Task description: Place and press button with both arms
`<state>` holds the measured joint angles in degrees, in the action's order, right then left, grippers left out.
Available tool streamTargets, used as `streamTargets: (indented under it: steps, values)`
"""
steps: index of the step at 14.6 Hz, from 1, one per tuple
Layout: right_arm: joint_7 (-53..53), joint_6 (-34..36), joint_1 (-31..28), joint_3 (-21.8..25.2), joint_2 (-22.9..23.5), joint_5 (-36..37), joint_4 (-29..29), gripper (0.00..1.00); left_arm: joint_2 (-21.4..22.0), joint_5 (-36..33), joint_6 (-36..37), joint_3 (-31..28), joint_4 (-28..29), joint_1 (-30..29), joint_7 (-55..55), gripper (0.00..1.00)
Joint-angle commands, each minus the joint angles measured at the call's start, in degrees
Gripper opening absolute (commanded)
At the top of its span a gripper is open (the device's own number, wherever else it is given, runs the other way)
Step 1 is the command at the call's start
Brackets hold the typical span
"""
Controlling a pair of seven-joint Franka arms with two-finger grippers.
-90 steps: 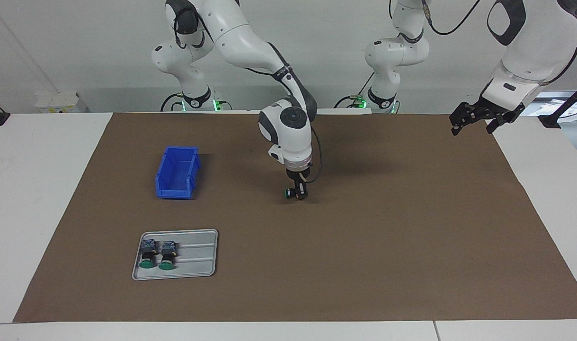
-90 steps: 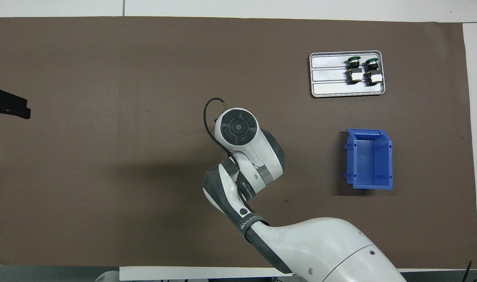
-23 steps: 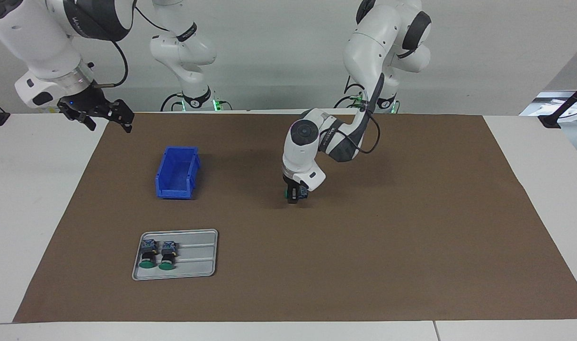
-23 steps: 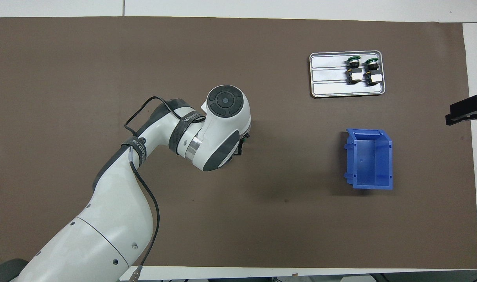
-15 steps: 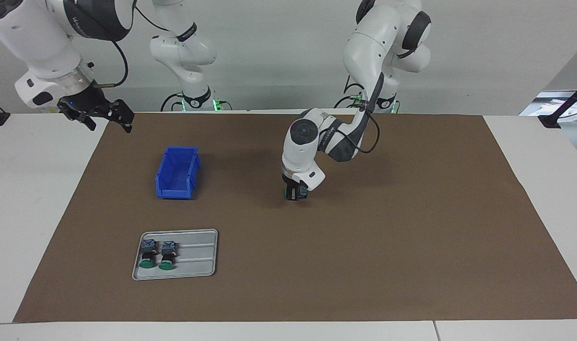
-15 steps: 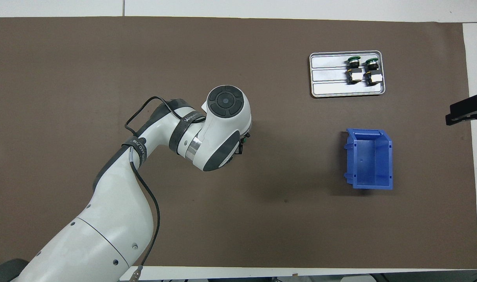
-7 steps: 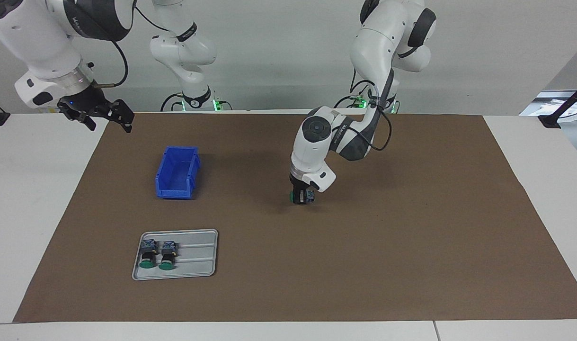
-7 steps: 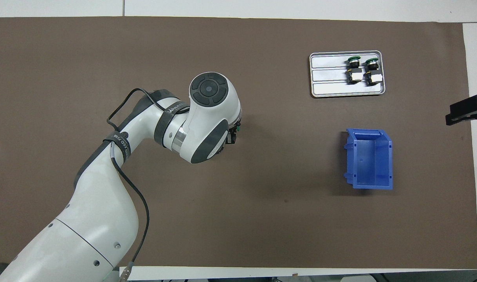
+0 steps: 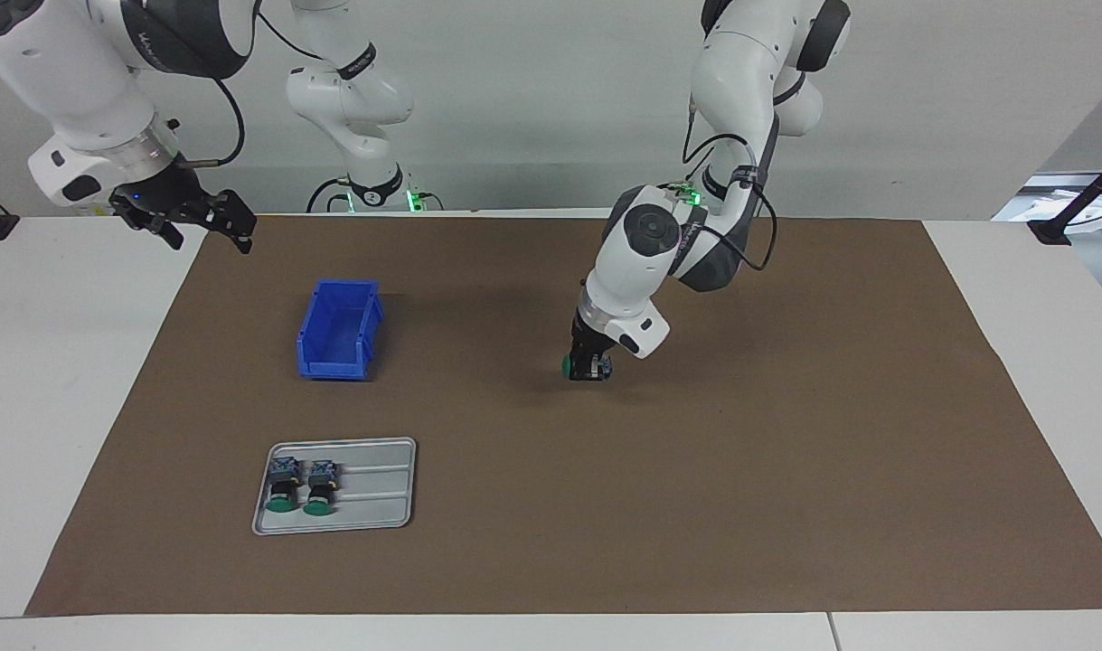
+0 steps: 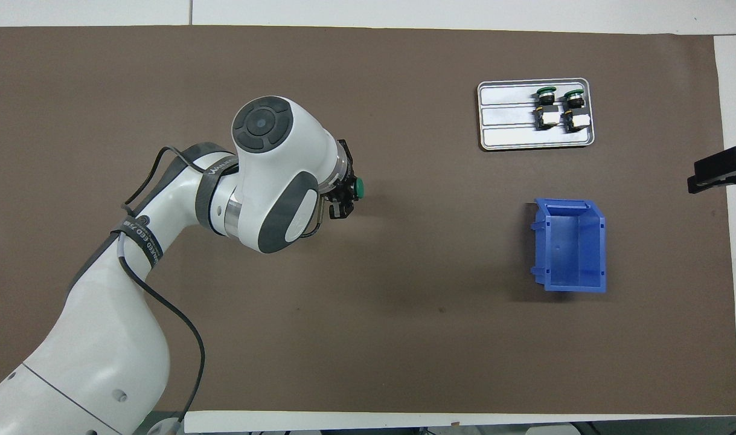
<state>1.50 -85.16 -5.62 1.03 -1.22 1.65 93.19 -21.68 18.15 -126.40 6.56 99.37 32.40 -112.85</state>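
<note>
Three green-capped buttons show here: one button (image 9: 579, 366) is pinched in the left hand (image 9: 589, 365), lifted just over the middle of the brown mat (image 9: 695, 470), its green cap turned toward the right arm's end of the tabletop (image 9: 53, 362) and its blue-grey block toward the left arm's end. In the overhead view the cap pokes out past the black fingers of the left hand. The left hand's fingers are closed on the button's dark collar.

Two other buttons (image 9: 300, 486) lie side by side in a grey metal tray (image 9: 379, 488), caps pointing away from the robots. The tray sits on the mat toward the right arm's end, farther from the robots than the blue bin (image 9: 338, 330), which stands open and apart from it.

The right hand (image 9: 189, 217) hangs spread, holding nothing, over the middle of the mat's side at the right arm's end, above the edge where mat meets white tabletop; the right arm (image 9: 89, 81) waits there, well apart from the bin.
</note>
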Motion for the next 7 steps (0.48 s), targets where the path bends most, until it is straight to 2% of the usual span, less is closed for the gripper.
streamTargets:
  steps: [1, 3, 7]
  values:
    - [1.05, 0.35, -0.44, -0.33, -1.24, -0.07, 1.2, 0.99, 3.49, 8.81, -3.57, -0.14, 5.92, -1.63, 6.31, 0.12]
    - [1.05, 0.35, -0.44, -0.33, -1.24, 0.02, 1.2, 0.99, 3.84, 10.93, -7.17, -0.06, 7.41, -1.9, 6.76, 0.12]
    - [1.05, 0.35, -0.45, -0.33, -1.24, -0.07, 1.2, 0.99, 4.54, 25.41, -10.26, -0.06, 10.05, -3.48, 19.12, 0.12]
